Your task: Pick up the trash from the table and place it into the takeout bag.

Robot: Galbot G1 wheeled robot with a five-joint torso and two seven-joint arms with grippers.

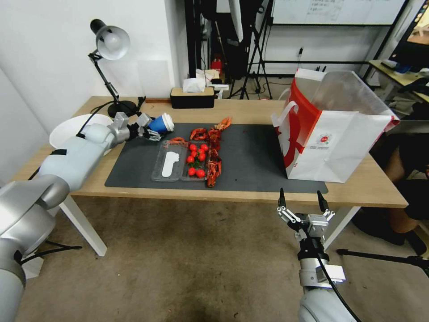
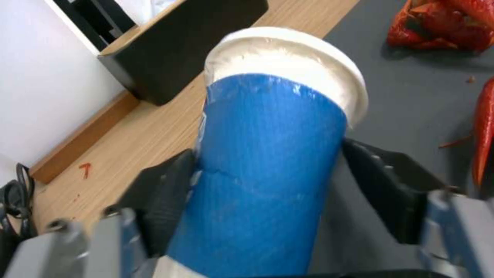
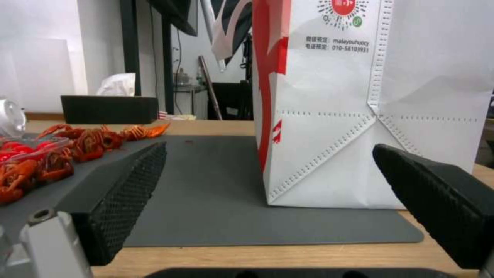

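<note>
One blue paper cup (image 1: 161,123), tilted between the left claw's closing fingers above the dark mat's (image 1: 254,156) far left corner. One takeout bag (image 1: 333,129) stands on the mat's right end. Right claw (image 1: 303,202) spread wide, empty, before the worktop (image 1: 250,109) edge.

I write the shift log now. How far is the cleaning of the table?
Early stage. In hand: the left gripper is closing on the blue paper cup, tilted above the mat's far left corner. The right gripper waits open before the table edge. Left: carrying it to the takeout bag; crayfish shells remain.
</note>
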